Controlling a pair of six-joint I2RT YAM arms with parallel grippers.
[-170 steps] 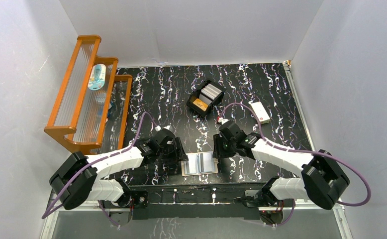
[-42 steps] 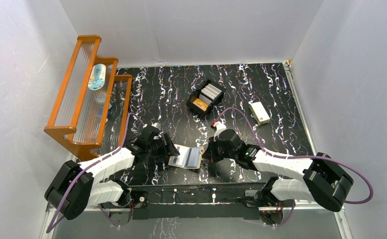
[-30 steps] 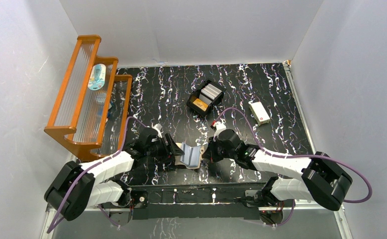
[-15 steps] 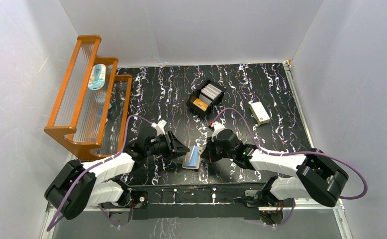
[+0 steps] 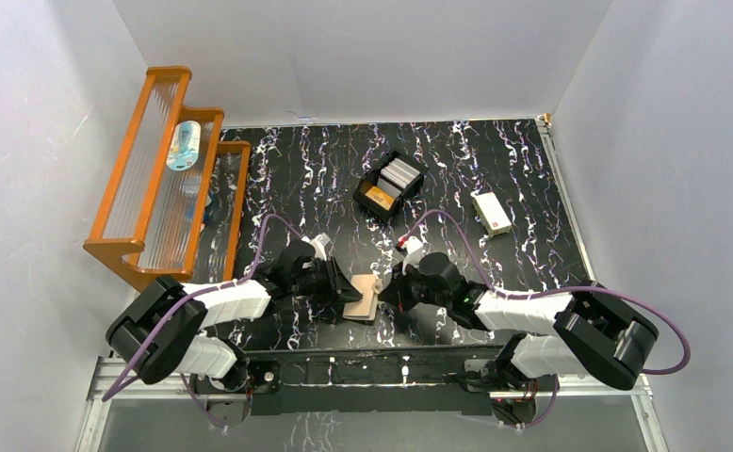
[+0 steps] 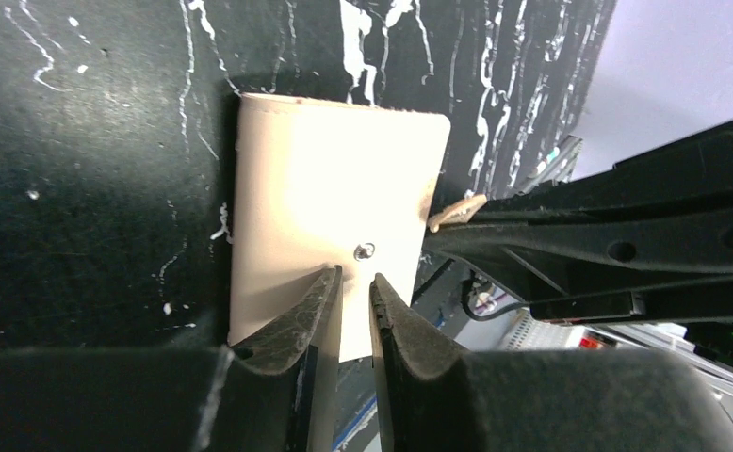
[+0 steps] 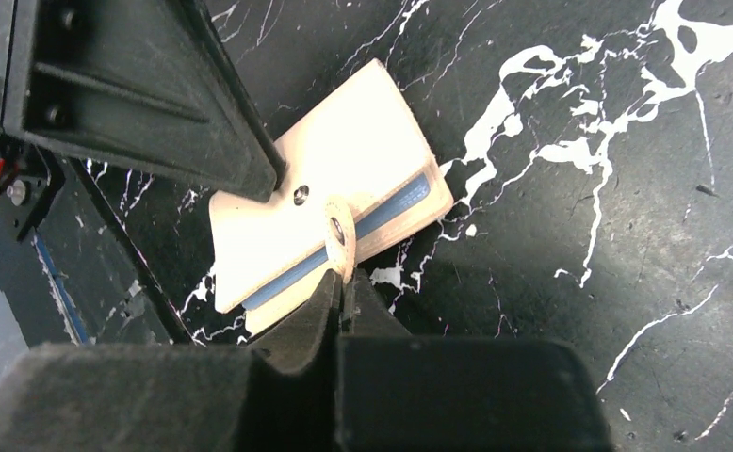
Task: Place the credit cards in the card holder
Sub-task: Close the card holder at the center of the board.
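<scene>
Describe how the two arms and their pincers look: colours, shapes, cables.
Both the left arm and right arm have smooth white link shells between bulky black joint housings. A thin purple cable loops loosely along each. The left pincer and right pincer are matt black, with two tapered, wedge-shaped fingers; screw heads show on their sides.

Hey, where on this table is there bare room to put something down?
Bare tabletop lies between the wooden rack and the black tray, and between the white box and the right wall. Crowded: front middle, where the left gripper and right gripper meet at the card holder.
</scene>
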